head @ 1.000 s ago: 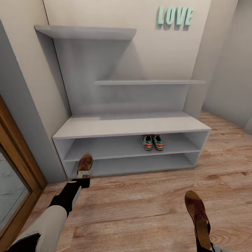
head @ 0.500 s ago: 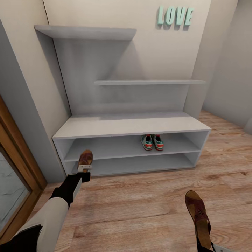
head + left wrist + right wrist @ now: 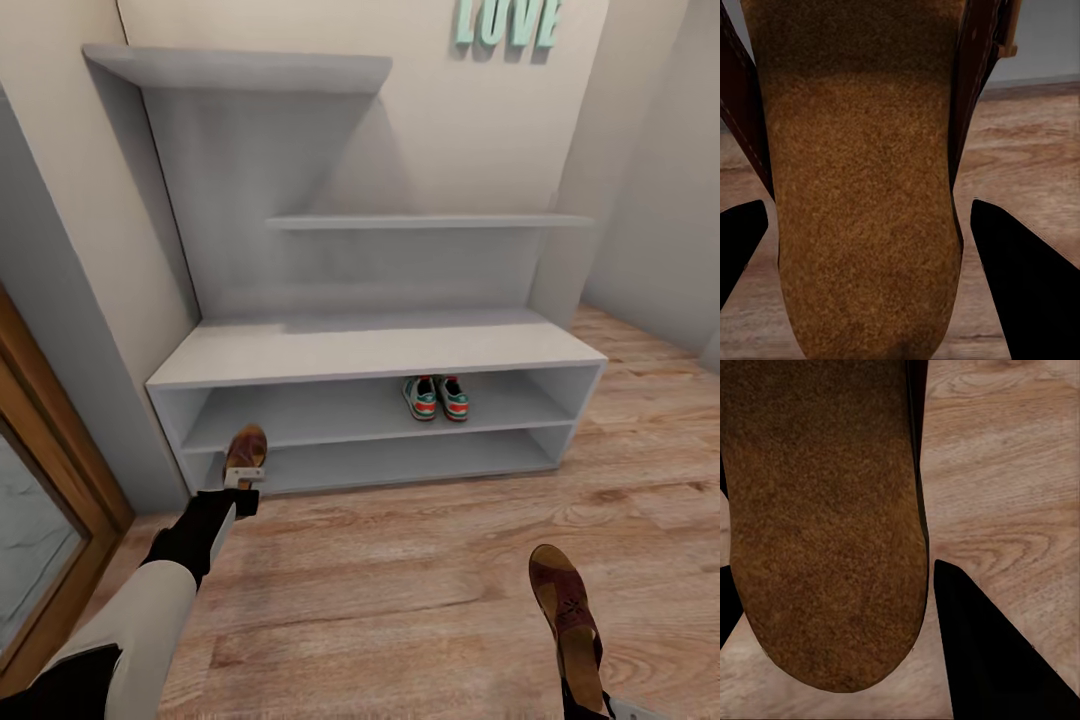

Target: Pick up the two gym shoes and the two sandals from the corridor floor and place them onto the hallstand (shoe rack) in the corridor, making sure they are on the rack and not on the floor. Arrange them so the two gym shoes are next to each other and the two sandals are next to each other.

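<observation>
- The two gym shoes point(image 3: 435, 397) stand side by side, touching, on the upper shelf level of the hallstand point(image 3: 380, 355), right of its middle.
- One sandal point(image 3: 244, 455) is clamped at the heel by the left tool point(image 3: 240, 492), toe toward the rack's lower-left corner, just in front of the low shelves; its tan footbed point(image 3: 862, 195) runs between the dark fingers point(image 3: 1020, 277).
- The other sandal point(image 3: 568, 625) is gripped by the right tool point(image 3: 590, 705) above the corridor floor point(image 3: 400, 600), well apart from the rack.
- A turquoise "LOVE" sign point(image 3: 505, 22) hangs on the wall above.
</observation>
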